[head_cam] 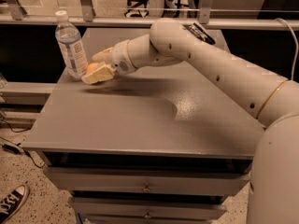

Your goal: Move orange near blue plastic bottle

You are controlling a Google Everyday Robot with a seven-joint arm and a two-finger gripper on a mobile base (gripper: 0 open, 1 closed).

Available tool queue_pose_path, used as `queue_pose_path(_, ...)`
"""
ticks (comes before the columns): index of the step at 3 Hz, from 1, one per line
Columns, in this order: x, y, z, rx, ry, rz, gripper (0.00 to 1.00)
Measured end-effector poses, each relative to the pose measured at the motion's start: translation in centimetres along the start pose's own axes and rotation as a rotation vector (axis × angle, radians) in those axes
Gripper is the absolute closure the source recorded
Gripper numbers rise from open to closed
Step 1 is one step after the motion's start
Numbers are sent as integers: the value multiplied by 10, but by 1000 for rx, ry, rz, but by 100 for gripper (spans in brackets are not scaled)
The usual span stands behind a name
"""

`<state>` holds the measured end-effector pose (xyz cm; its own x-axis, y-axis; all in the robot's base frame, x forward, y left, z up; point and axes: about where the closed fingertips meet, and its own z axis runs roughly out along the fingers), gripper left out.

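The blue plastic bottle point(71, 45), clear with a white cap and a pale label, stands upright at the table's far left corner. The orange point(91, 67) sits between the cream fingers of my gripper point(96, 67), just right of the bottle's base and almost touching it. My gripper is opening around the orange, low over the table top. Only the left part of the orange shows; the fingers point(99, 75) hide the rest. My white arm point(205, 59) reaches in from the right.
The grey table point(140, 120) has drawers below its front edge. A metal rail point(140, 22) runs behind the table. A shoe point(10, 203) is on the floor at the lower left.
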<state>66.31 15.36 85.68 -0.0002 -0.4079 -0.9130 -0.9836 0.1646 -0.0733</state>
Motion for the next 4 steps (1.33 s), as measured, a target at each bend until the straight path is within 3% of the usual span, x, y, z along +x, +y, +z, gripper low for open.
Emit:
queue_pose_path(1,2,3,2,-11,-1,6,0)
queue_pose_path(4,7,13,-15,-7,-27,28,0)
